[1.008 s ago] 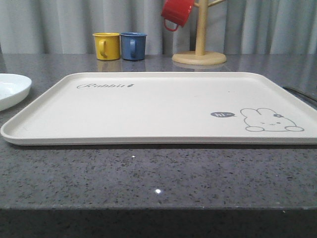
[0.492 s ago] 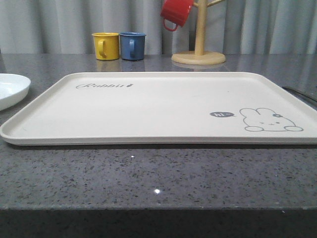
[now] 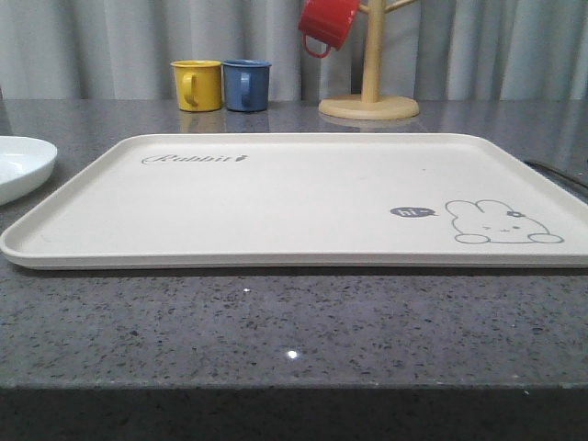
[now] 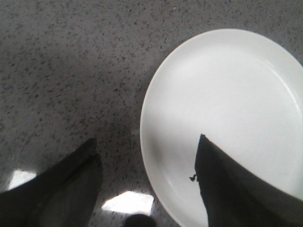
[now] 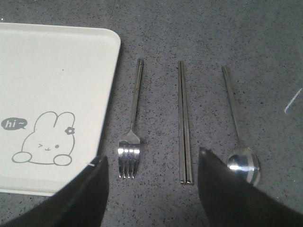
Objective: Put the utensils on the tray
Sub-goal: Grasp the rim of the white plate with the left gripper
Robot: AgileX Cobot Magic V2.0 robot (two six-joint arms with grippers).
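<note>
The cream tray (image 3: 294,197) with a grey rabbit drawing lies bare in the middle of the dark stone counter; its corner (image 5: 52,85) also appears in the right wrist view. Beside that corner, on the counter, lie a silver fork (image 5: 131,125), a pair of flat chopsticks (image 5: 184,122) and a spoon (image 5: 238,130), side by side and parallel. My right gripper (image 5: 151,163) hangs open above the fork tines and chopstick ends, holding nothing. My left gripper (image 4: 147,149) is open over the rim of the white plate (image 4: 227,109), with nothing between its fingers.
The white plate (image 3: 20,165) sits left of the tray. At the back stand a yellow mug (image 3: 197,84) and a blue mug (image 3: 246,84), and a wooden mug tree (image 3: 369,92) carrying a red mug (image 3: 327,23). The fork's handle (image 3: 556,173) lies at the right.
The front view has shifted very slightly. Nothing on the counter has moved.
</note>
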